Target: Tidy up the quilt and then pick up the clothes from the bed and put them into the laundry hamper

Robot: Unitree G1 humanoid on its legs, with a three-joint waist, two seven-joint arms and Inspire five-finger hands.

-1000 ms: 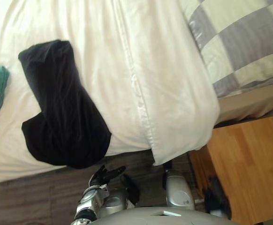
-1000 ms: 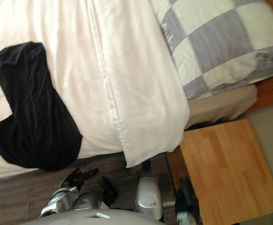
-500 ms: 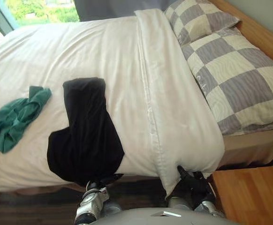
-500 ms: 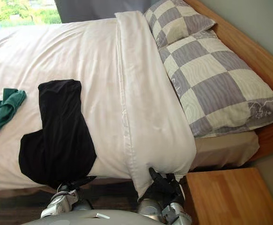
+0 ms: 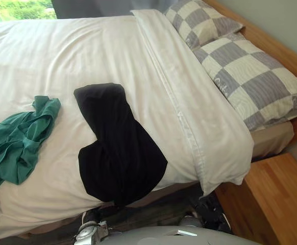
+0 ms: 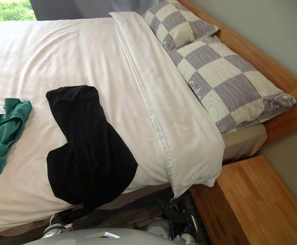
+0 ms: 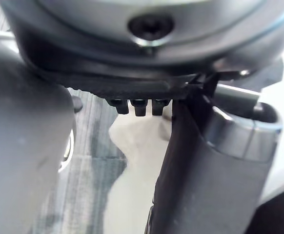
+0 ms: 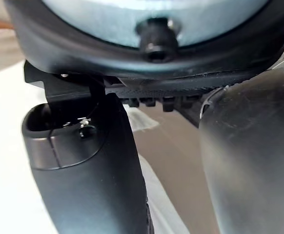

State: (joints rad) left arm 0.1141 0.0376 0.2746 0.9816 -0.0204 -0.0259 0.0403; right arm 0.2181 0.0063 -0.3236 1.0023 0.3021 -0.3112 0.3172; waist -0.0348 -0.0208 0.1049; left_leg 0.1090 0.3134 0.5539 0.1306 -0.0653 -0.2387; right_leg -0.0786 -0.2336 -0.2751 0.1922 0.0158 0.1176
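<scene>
A white quilt (image 5: 113, 56) covers the bed, its top hem folded back in a band (image 5: 189, 117) below the pillows. On it lie a black garment (image 5: 120, 153), reaching over the near edge, and a crumpled green garment (image 5: 16, 148) to the left. My left hand (image 5: 90, 229) is low by the bed's near side under the black garment, open and empty, with its thumb (image 7: 205, 161) straight. My right hand (image 6: 180, 218) hangs under the quilt's near corner (image 5: 225, 168), apart from it. Its thumb (image 8: 88, 165) is straight and it holds nothing.
Two grey-and-cream checked pillows (image 5: 261, 87) (image 5: 199, 25) lie against the wooden headboard (image 5: 271, 43). A wooden nightstand (image 5: 276, 199) stands close to my right hand. Dark wood floor (image 5: 158, 214) runs along the bed's near side. A window (image 5: 16, 9) is beyond the far end.
The camera has swung up from the bed's edge to take in the whole bed. My right hand was up at the quilt's corner half a second ago; it now hangs lower, clear of it.
</scene>
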